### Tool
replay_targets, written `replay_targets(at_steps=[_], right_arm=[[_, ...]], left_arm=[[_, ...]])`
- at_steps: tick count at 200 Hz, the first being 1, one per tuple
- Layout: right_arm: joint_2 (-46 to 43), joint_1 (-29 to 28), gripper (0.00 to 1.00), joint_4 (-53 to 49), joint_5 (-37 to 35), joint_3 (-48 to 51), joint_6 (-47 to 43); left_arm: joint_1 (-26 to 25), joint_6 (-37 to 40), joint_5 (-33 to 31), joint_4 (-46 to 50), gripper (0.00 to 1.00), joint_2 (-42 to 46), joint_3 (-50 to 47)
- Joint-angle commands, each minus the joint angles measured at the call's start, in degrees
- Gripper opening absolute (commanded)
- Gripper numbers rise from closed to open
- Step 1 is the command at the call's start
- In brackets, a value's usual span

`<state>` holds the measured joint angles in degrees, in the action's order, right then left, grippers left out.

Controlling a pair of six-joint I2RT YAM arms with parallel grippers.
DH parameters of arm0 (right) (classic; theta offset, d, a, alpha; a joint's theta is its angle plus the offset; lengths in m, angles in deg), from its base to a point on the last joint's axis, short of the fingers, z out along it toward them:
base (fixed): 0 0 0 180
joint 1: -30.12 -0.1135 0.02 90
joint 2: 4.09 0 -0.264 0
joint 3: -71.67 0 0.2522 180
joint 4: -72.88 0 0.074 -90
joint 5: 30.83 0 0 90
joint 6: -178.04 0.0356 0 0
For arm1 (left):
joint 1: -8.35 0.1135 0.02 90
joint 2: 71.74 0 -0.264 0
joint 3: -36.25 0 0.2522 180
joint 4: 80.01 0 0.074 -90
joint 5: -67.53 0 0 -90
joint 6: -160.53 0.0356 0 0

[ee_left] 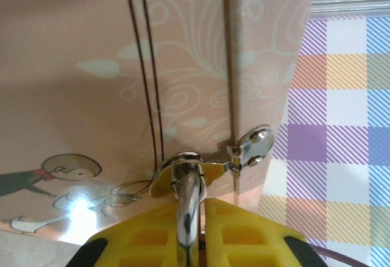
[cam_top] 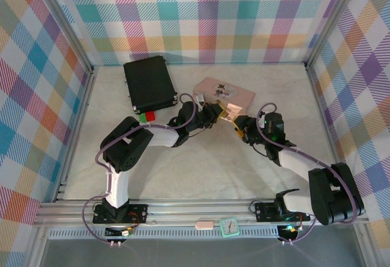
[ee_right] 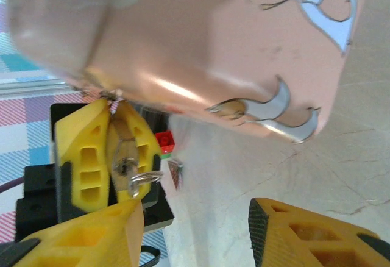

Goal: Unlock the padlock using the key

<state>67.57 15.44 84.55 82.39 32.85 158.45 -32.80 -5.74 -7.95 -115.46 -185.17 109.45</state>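
The pink tin (cam_top: 225, 92) lies tilted at mid-table. The small brass padlock (ee_right: 124, 152) hangs at the tin's clasp (ee_left: 253, 148). Its silvery shackle (ee_left: 186, 197) passes through the clasp ring. My left gripper (ee_left: 198, 212) is shut on the padlock, one yellow finger on each side of it. The key (ee_right: 144, 178), a small silvery piece with a ring, sticks out of the padlock's free end. My right gripper (ee_right: 195, 213) stands open just in front of the key, not touching it. In the top view both grippers (cam_top: 218, 113) (cam_top: 239, 124) meet at the tin's near edge.
A black case (cam_top: 149, 84) lies at the back left. A red and green brick (cam_top: 146, 117) sits by its near corner. A dark triangular chip (ee_right: 177, 174) lies on the pale table (cam_top: 201, 169). Checked walls close in three sides.
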Motion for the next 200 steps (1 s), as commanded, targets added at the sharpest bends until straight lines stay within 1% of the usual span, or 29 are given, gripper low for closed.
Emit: replay_targets(at_steps=[1, 22, 51, 108, 135, 169, 200], right_arm=[[-0.8, -0.1, 0.49, 1.6, 0.3, 1.3, 0.3], [-0.5, -0.9, 0.48, 3.7, 0.2, 1.6, 1.3], [-0.5, -1.8, 0.43, 4.2, -0.3, 0.9, 1.3], [0.5, -3.3, 0.38, 7.3, -2.0, 1.0, 1.5], [0.6, -3.2, 0.31, 7.4, -3.1, 0.6, 0.6], [1.2, -3.3, 0.19, 7.0, -3.7, -0.1, 0.0], [2.1, -3.2, 0.16, 8.8, -4.1, -0.2, 0.5]], left_arm=[[-0.2, 0.3, 0.8, -3.3, 0.00, 0.5, 2.1], [-0.3, 0.3, 0.7, -2.8, 0.00, 0.5, 2.2], [-1.1, -0.2, 0.4, -2.7, 0.00, 0.2, 2.5], [-2.4, -2.4, 0.1, -4.6, 0.00, -1.0, 2.3], [-2.6, -2.7, 0.1, -4.9, 0.00, -0.7, 1.8], [-2.7, -3.4, 0.0, -6.1, 0.00, -0.3, 0.9], [-2.8, -4.2, 0.2, -7.0, 0.00, -0.2, 0.3]])
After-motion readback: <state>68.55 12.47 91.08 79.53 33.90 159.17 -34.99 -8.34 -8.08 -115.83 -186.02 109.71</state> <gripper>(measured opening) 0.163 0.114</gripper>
